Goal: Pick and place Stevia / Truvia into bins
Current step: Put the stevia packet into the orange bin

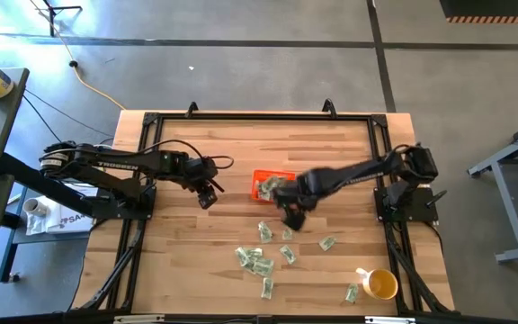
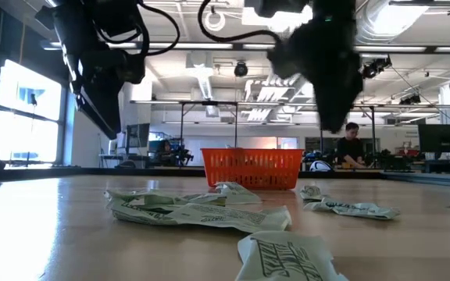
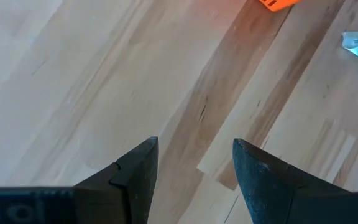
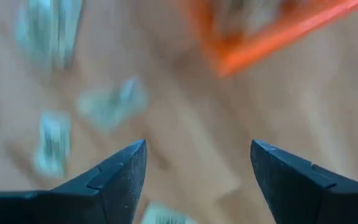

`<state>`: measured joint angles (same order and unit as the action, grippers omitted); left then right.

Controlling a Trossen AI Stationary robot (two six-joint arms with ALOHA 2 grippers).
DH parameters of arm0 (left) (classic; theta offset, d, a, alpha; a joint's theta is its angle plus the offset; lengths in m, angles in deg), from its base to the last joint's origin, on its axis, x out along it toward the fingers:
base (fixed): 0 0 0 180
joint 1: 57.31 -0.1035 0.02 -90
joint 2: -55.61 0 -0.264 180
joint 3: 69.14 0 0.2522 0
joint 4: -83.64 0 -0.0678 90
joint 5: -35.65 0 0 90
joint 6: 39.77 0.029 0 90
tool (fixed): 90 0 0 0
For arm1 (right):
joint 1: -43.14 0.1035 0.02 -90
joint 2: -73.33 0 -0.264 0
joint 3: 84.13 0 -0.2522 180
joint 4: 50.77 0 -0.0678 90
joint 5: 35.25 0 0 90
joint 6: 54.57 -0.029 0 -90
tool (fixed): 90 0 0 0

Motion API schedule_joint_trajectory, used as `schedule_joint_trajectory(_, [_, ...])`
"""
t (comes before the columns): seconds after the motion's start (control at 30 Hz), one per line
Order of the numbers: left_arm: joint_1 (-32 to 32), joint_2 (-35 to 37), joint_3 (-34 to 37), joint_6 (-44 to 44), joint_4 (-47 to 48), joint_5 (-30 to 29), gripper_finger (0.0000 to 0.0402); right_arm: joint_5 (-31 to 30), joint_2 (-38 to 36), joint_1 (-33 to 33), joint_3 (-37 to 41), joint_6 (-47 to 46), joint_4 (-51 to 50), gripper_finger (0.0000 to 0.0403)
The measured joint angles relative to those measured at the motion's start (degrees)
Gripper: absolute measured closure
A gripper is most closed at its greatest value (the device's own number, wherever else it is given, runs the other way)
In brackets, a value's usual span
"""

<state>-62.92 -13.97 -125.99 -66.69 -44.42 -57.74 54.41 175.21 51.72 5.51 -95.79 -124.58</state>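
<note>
Several green-and-white Stevia packets [image 1: 261,261] lie flat on the wooden table near its front middle; more lie inside the orange bin [image 1: 263,178], which stands at mid-table. My right gripper [image 1: 290,219] hangs open over the table just in front of the bin, nothing between its fingers [image 4: 197,180]; packets [image 4: 107,104] and the bin's corner [image 4: 260,46] lie below it. My left gripper [image 1: 209,193] waits open above bare wood left of the bin, its fingers [image 3: 194,174] empty. In the low view the bin [image 2: 252,168] stands behind crumpled packets [image 2: 194,211].
A yellow mug [image 1: 380,284] stands at the front right corner, a packet [image 1: 352,292] beside it. One packet [image 1: 328,242] lies apart to the right of the main scatter. Bare wood stretches along the table's left side [image 1: 178,261]. People sit at desks in the room behind [image 2: 354,148].
</note>
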Motion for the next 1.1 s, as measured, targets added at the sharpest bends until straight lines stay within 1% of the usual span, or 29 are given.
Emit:
schedule_joint_trajectory(0.1, [0.0, 0.0, 0.0, 0.57, -0.51, 0.13, 0.016, 2.1, 0.02, 4.88, 3.4, 1.0, 0.44, 0.0129])
schedule_joint_trajectory(0.2, [0.0, 0.0, 0.0, 0.65, -1.3, 1.39, 0.016, 2.37, 0.04, 9.05, 6.29, 1.05, 1.15, 0.0131])
schedule_joint_trajectory(0.33, [0.0, -0.02, 0.0, 0.32, -1.95, 1.55, 0.016, 2.0, 0.04, 13.78, 9.45, 5.47, 1.49, 0.0132])
schedule_joint_trajectory(0.43, [0.0, -0.02, 0.0, -1.34, -3.04, 1.5, 0.016, 2.78, 0.04, 16.02, 12.12, 9.75, 4.94, 0.0132])
schedule_joint_trajectory(0.53, [0.0, -0.02, 0.0, -2.66, -4.8, 1.5, 0.016, 4.31, 0.04, 17.16, 15.13, 12.12, 9.04, 0.0132])
schedule_joint_trajectory(0.9, [0.0, -0.04, 0.0, -4.87, -5.11, 1.35, 0.016, 6.07, -0.33, 17.2, 22.37, 11.48, 16.25, 0.0135])
schedule_joint_trajectory(1.0, [0.0, -0.04, 0.0, -4.89, -5.08, 1.35, 0.016, 6.46, -0.33, 16.89, 23.02, 11.07, 16.87, 0.0154])
schedule_joint_trajectory(1.1, [0.0, -0.04, 0.0, -4.87, -5.0, 1.33, 0.016, 6.07, -0.29, 15.9, 23.31, 10.62, 17.0, 0.0193])
